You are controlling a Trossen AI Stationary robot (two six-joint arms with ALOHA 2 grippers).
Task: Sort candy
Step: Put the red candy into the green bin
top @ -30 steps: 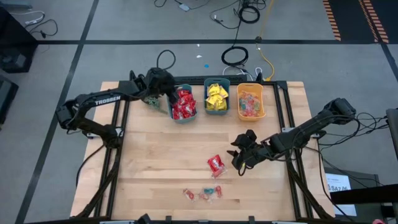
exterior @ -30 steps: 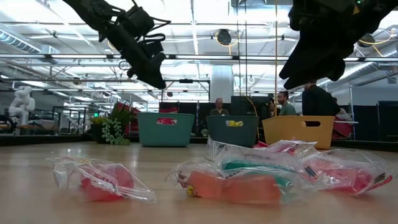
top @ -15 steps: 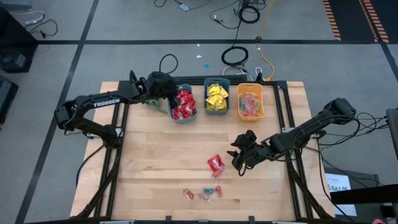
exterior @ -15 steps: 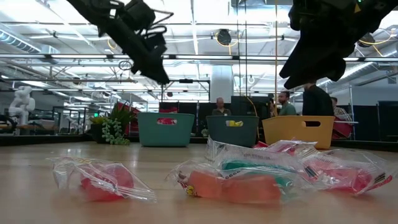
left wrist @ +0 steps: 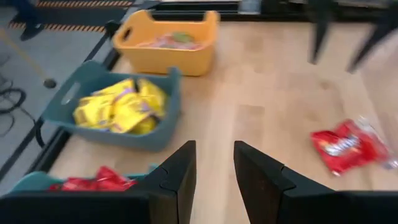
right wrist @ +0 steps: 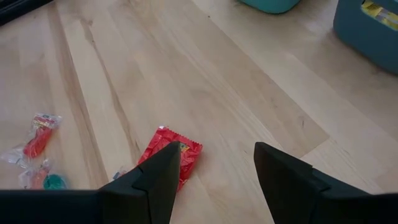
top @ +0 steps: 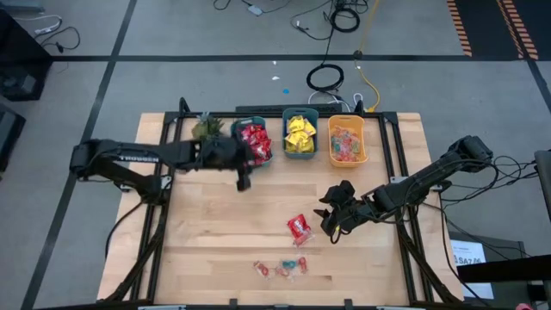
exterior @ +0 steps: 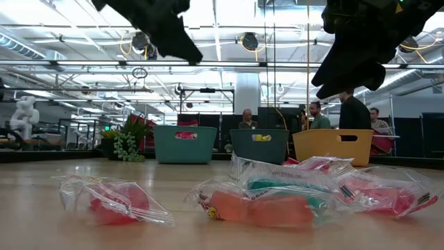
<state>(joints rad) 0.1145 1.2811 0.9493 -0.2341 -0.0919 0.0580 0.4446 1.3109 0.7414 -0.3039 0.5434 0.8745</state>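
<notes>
Lying flat on the pale, straight-grained wooden table (top: 215, 224) is one glossy red packet (top: 299, 228), crinkled and roughly rectangular. Nearer the front edge, a small cluster of twist-wrapped sweets (top: 281, 269) is sitting in clear, wrinkled film; red, orange and teal pieces are showing, though their exact number cannot be told. Three smooth plastic tubs are standing in a row at the back: a teal tub (top: 253, 145) holding red packets, a second teal tub (top: 300, 133) holding yellow packets (left wrist: 118, 112), and a yellow tub (top: 348, 142) holding small mixed sweets. A small green plant (top: 207, 127) is standing just beside the first tub. The left gripper (top: 243, 179) is hanging over the table in front of the red-packet tub, its two dark fingers parted and holding nothing. The right gripper (top: 328, 222) is hovering just beside the loose red packet, fingers spread and likewise empty.
</notes>
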